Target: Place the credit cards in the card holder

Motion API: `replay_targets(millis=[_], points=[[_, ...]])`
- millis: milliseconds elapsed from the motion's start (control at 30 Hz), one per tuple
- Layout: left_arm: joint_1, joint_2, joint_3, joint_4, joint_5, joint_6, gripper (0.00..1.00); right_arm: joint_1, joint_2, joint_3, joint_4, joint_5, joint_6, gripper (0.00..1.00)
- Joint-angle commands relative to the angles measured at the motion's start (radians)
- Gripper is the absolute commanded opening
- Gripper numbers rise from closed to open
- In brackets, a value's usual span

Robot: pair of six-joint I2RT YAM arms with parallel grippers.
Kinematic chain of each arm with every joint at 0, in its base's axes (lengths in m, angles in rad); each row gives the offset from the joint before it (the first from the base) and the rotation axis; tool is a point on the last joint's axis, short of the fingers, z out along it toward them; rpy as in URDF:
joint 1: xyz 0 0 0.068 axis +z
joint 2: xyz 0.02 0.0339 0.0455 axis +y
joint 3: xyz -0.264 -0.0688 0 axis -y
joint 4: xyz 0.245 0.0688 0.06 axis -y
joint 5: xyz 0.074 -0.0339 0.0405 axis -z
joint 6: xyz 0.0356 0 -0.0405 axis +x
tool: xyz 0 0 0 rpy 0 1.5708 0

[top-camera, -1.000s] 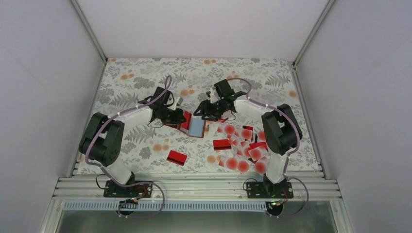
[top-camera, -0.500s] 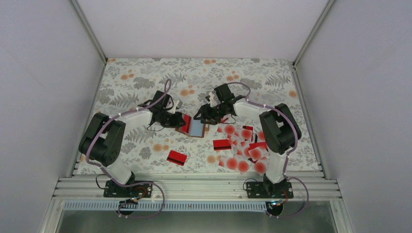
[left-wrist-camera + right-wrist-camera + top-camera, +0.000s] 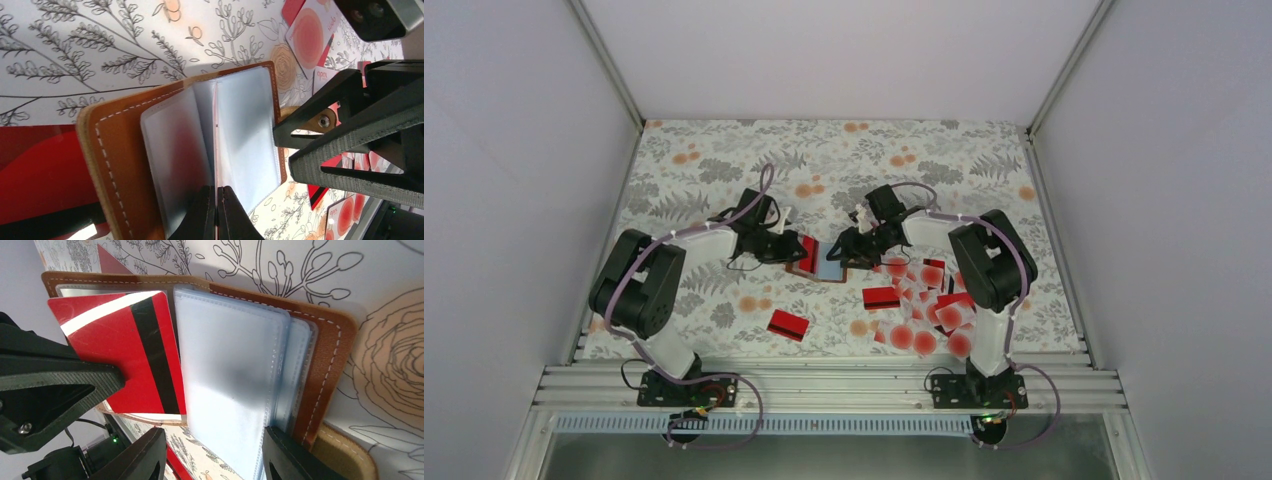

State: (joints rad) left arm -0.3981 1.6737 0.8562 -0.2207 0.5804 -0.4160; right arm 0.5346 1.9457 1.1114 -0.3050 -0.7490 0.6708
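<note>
Holding the card holder open is half the job here, and it sits open on the counter. Our left gripper is clenched on a red card, holding it on edge. Our right gripper is released, fingers straddling the holder's sleeves, gripping nothing. The red card is held upright over the holder. We'd pull a sleeve taut, then feed cards in flat, edge-first. Loose credit cards wait just beside the holder.

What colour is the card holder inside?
Pale grey-blue inside the card holder; right wrist view shows it best.
</note>
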Motion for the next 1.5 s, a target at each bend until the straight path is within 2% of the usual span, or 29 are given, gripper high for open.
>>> replay_targets(millis=[0, 233, 700, 1133, 1467], points=[[0.018, 0.018, -0.022, 0.025, 0.013, -0.022, 0.02, 0.006, 0.038, -0.032, 0.001, 0.047, -0.016, 0.49], [0.06, 0.017, -0.072, 0.075, 0.052, -0.085, 0.02, 0.007, 0.069, -0.045, -0.011, 0.068, -0.024, 0.47], [0.081, 0.038, -0.053, 0.095, 0.124, -0.111, 0.02, 0.007, 0.106, -0.05, -0.015, 0.072, -0.034, 0.46], [0.091, 0.01, -0.01, 0.036, 0.142, -0.088, 0.02, 0.002, 0.039, 0.043, -0.239, 0.257, -0.118, 0.46], [0.092, 0.067, -0.026, 0.122, 0.218, -0.122, 0.02, 0.002, 0.041, 0.048, -0.233, 0.25, -0.111, 0.46]])
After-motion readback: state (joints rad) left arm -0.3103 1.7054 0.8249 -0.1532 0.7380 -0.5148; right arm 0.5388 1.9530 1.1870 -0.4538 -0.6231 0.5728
